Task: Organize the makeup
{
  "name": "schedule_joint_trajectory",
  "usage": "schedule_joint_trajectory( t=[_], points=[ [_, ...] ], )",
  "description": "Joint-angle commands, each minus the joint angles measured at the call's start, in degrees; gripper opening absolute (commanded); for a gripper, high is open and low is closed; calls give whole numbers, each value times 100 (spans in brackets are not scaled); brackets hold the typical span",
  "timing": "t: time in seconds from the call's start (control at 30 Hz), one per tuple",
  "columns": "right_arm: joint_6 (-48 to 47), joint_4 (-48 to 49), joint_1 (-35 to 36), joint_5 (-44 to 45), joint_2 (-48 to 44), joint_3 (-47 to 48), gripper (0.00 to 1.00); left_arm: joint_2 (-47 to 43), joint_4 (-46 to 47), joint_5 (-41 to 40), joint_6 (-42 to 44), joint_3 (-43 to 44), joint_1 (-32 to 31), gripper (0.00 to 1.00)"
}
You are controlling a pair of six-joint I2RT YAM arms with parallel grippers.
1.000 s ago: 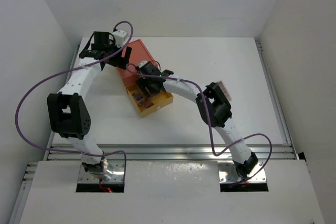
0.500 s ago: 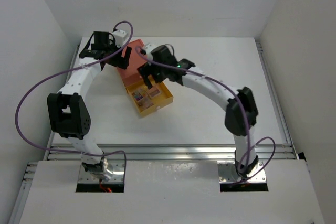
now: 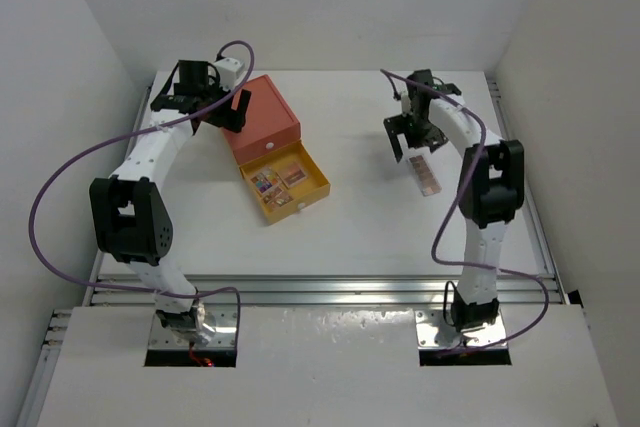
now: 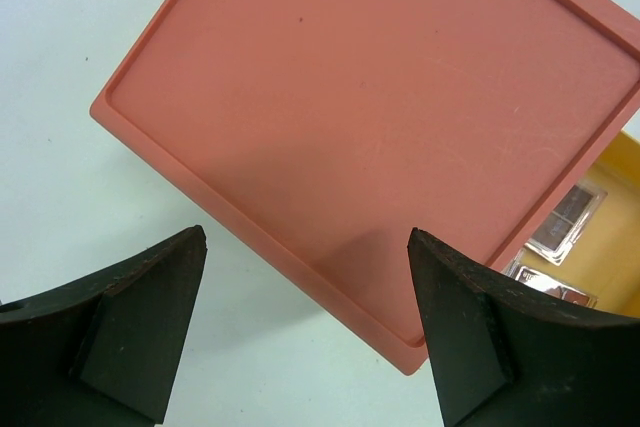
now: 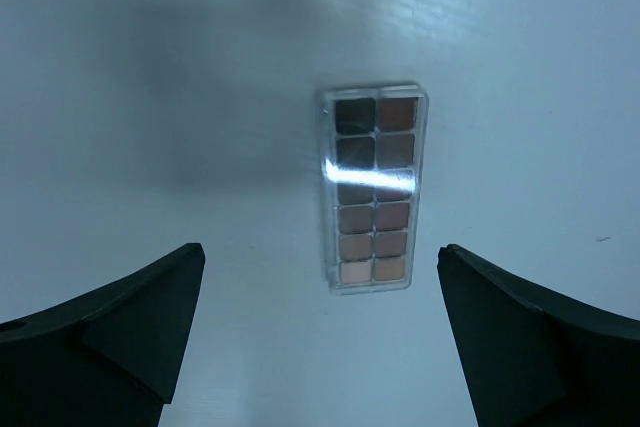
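- Hovering with its jaws spread wide and holding nothing, the right pincer (image 3: 405,142) hangs above the long palette (image 5: 372,187), which shows between the two fingers in the wrist view.
- That palette lies flat on the worktop (image 3: 380,227) to the right of its middle, about halfway between front and back, and well apart from the yellow drawer (image 3: 318,187).
- To pick it up well, I would line the fingers up across the palette's narrow width and centre them on its middle. Then come straight down until the tips nearly touch the worktop, and only then clench; the case looks thin and glossy, so a skewed or high pinch may slip.
- The left pincer (image 3: 215,107) is likewise released, poised over the far left corner of the orange box (image 4: 380,107) without touching it.
- Small palettes (image 3: 280,179) already lie in the pulled-out drawer, near the middle of the worktop.
- A second ago the right arm was bent over the drawer with its fingers down inside; since then it has swung across to the right side and its jaws have widened. The left arm has not moved.
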Motion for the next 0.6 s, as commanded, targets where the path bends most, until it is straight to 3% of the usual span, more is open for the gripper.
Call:
schedule_joint_trajectory(
  t=[0.0,0.27,0.4,0.57],
  points=[
    [-242,-593,-210,280,374,48,100,-226,66,37,60,4,56,88],
    [-216,-258,-826,8,727,-339,100,-226,66,-16,60,4,56,89],
    [-268,-118,-853,-176,867,-620,92,-173,66,-16,60,4,56,89],
    [-329,67,-870,-282,938,-752,74,-173,66,-16,60,4,109,89]
  ],
)
